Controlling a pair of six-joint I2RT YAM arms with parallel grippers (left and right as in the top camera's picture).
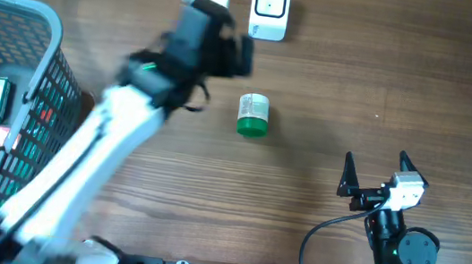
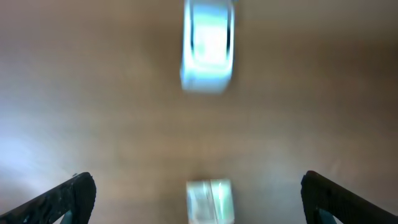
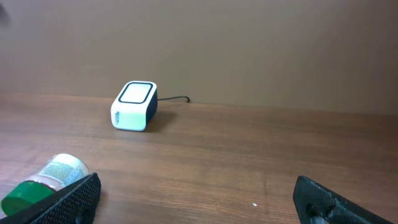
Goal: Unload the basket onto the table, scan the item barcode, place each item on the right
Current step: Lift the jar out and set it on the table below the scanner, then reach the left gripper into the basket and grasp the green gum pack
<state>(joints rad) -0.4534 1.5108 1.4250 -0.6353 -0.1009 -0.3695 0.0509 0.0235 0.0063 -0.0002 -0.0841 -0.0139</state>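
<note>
Overhead view: a green-capped bottle [image 1: 252, 115] lies on its side mid-table, just near of the white scanner [image 1: 269, 8] at the far edge. The left gripper [image 1: 220, 40], blurred, hovers to their left, holding nothing. The right gripper [image 1: 376, 158] sits near right, jaws spread and empty. A grey basket [image 1: 23, 25] of goods stands far left.

Left wrist view: blurred; jaws wide apart, bottle below, scanner beyond.

Right wrist view: fingers wide apart; bottle near left, scanner farther off.

Likely best: grip the bottle across its body, fingers clear of the label, barcode turned toward the scanner's window.

Brown wood-grain table [image 1: 360, 75]; plain tan wall [image 3: 249, 37] behind.
</note>
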